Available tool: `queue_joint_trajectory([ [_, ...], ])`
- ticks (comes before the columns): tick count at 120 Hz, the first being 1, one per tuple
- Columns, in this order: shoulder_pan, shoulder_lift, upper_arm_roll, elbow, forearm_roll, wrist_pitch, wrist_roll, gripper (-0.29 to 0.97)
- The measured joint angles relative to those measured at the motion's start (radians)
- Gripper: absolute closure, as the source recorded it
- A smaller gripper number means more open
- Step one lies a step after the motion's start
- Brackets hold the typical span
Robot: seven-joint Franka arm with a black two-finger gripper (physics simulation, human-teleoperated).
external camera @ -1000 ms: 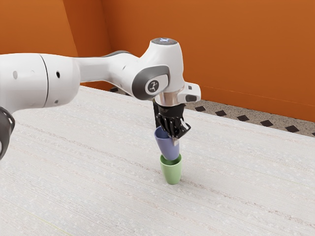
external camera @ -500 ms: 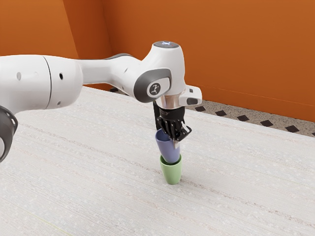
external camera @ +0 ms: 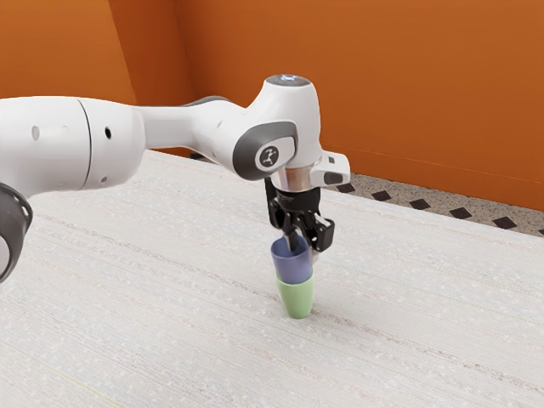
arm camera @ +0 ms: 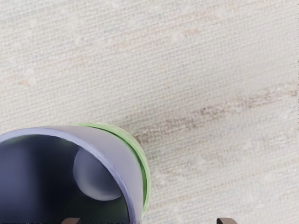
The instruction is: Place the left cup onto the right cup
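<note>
A blue cup [external camera: 291, 262] stands upright, nested in a green cup [external camera: 297, 297] on the pale table. My gripper [external camera: 307, 241] hangs right over the blue cup's rim and is open: one finger reaches down into the cup's mouth, the other stands clear outside the rim on the exterior view's right. In the wrist view the blue cup [arm camera: 114, 156] lies just under my hand, with the green cup's rim [arm camera: 143, 164] showing as a thin band around it. A fingertip [arm camera: 225, 220] shows far off to the side of the cup, over bare table.
The pale woven tabletop [external camera: 153, 297] stretches wide on all sides of the stacked cups. An orange wall [external camera: 408, 76] and a strip of patterned floor [external camera: 442, 204] lie beyond the table's far edge.
The blue cup was tilted in my shut fingers above the green cup. It has dropped deeper into the green cup and stands upright, and my fingers have opened off it.
</note>
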Motion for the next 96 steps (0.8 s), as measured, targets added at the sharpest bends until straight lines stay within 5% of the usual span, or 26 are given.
queue_joint_trajectory([
  [40, 0.016, -0.158, 0.002, -0.074, -0.001, -0.01, 0.007, 0.1],
  [81, 0.177, -0.34, 0.013, -0.087, -0.033, -0.167, 0.027, 0.04],
  [96, 0.189, -0.368, 0.091, -0.055, -0.049, -0.239, 0.053, 0.04],
])
